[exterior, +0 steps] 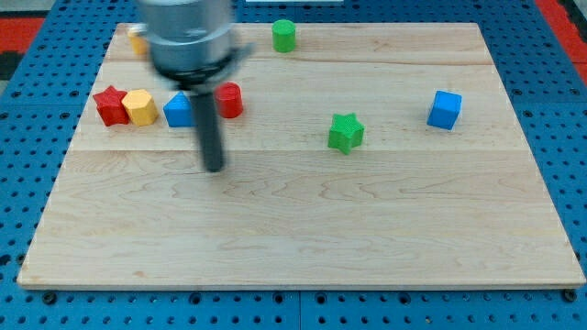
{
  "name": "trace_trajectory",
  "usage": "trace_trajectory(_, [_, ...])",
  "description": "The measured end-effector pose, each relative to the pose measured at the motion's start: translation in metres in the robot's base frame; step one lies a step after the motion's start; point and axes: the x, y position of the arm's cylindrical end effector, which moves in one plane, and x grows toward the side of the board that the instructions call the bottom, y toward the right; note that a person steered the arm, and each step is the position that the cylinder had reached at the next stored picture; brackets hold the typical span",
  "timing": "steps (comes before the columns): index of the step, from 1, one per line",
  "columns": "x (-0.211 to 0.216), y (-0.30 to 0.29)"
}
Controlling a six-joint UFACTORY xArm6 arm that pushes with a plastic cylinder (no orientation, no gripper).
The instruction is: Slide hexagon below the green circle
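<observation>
The arm has no jaws, only a rod. My tip [214, 168] rests on the wooden board [303, 229], below the blue block [178, 111]. The yellow hexagon [139, 107] sits left of it, touching the red star [111, 105]; the green circle [283, 36] stands near the view's top.

Light: bright, even, from overhead.
Shadows: short and soft beside each block.
Glare: none on the wooden board [303, 229].
Blur: arm housing [188, 37] smeared; rod softer than the blocks.
Blocks: sharp-edged.

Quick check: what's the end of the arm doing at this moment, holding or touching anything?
My tip: no gripper, holds nothing; on bare board, below the blue block, touching none.
</observation>
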Motion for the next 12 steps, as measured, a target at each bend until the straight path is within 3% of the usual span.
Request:
trace_trajectory(1, [-0.050, -0.040])
trace_trajectory(2, [-0.062, -0.068])
trace_trajectory(3, [-0.082, -0.065])
trace_trajectory(4, [-0.121, -0.026])
trace_trajectory(6, [-0.159, -0.044])
trace_trajectory(9, [-0.176, -0.074])
trace_trajectory(11, [-0.175, 0.072])
trace_trajectory(12, [-0.175, 0.060])
